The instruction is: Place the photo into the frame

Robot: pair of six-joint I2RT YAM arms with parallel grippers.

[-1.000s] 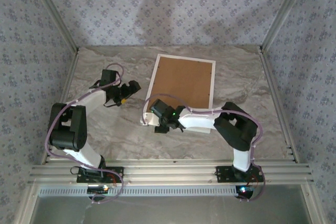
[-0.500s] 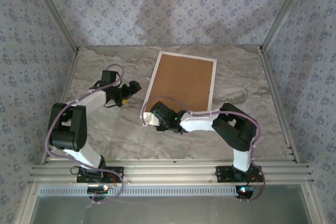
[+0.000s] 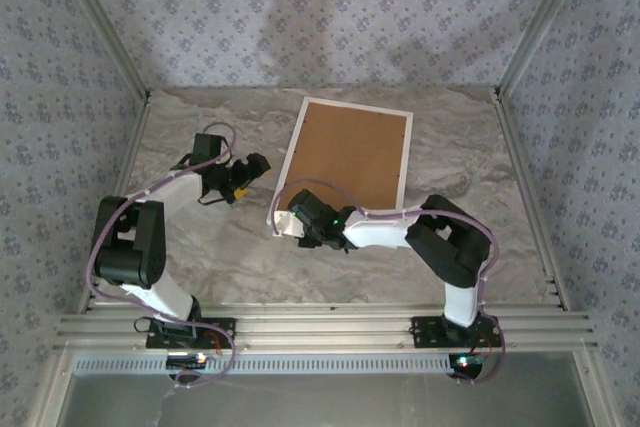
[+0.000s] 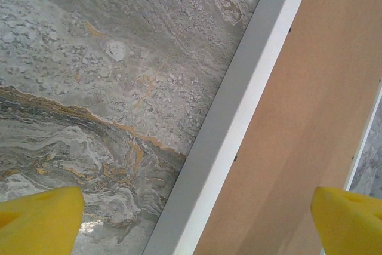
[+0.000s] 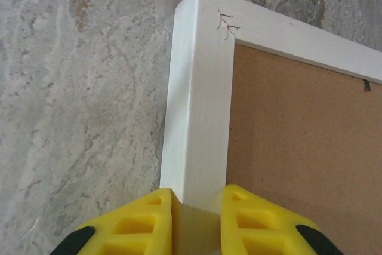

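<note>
Your right hand (image 5: 197, 210) is pinching the frame (image 5: 200, 88) rail near its corner; your left hand (image 3: 255, 165) is hovering wide open above the desk (image 3: 200, 247).

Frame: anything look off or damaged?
The frame lies back up, brown backing board showing, skewed to the table edges. Small chevron marks dent its mitred corner, likely fastener marks rather than damage.

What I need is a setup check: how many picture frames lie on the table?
1. The frame lies toward the table's far side, backing board upward, gripped beside its near-left corner by the right pincer. No second one seems hidden.
</note>
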